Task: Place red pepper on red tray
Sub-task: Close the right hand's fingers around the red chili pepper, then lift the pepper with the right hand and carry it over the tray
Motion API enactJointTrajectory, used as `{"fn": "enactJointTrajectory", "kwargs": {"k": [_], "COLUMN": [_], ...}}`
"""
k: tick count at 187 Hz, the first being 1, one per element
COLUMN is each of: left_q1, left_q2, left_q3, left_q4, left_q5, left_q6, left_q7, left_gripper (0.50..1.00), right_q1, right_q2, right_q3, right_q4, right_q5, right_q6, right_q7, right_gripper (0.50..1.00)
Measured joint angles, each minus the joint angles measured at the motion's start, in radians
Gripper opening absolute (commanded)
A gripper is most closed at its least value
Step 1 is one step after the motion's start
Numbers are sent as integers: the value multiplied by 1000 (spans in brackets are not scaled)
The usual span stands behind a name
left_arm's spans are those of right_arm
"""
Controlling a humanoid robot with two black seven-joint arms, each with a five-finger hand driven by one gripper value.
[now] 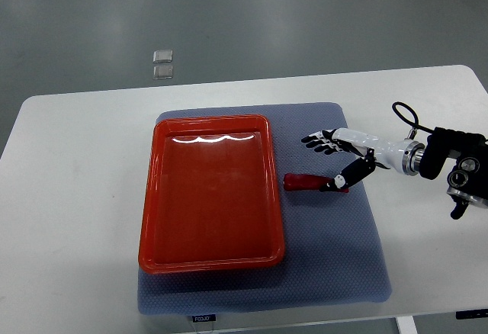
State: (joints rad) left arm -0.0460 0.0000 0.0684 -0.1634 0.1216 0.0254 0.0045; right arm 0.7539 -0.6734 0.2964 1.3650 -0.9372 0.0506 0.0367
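Right hand, fingers spread, thumb touching the red pepper at the red tray's three o'clock, risks nudging it away ungrasped.

**Count of the things on the table**

One red tray is seen. One red pepper is counted. One blue-grey mat is laid on one white table. One robot hand is shown. Two small clear squares are seen on the floor.
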Motion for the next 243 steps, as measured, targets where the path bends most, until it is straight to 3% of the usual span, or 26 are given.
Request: {"fn": "enactJointTrajectory", "kwargs": {"k": [106, 191, 216, 233, 243], "left_q1": [0, 0, 0, 0, 0], "left_q2": [0, 0, 0, 0, 0], "left_q3": [-1, 1, 0, 0, 0], "left_q4": [-4, -2, -2, -1, 0], "left_q5": [1, 1, 1, 1, 1], "left_q6": [-1, -1, -1, -1, -1], "left_q7": [0, 0, 0, 0, 0], "left_gripper": [1000, 1000, 1000, 1000, 1000], "right_q1": [-50, -72, -76, -76, -76], "right_q2": [48, 91, 100, 100, 100], "right_q3": [-9, -23, -29, -29, -29], "right_q4": [-14, -60, -68, -69, -69], "right_q5": [-90, -156, -161, -164, -167], "right_q6": [-64, -94, -107, -109, -109], "right_q7": [21, 32, 32, 32, 32], "right_gripper": [829, 754, 650, 541, 515]}}
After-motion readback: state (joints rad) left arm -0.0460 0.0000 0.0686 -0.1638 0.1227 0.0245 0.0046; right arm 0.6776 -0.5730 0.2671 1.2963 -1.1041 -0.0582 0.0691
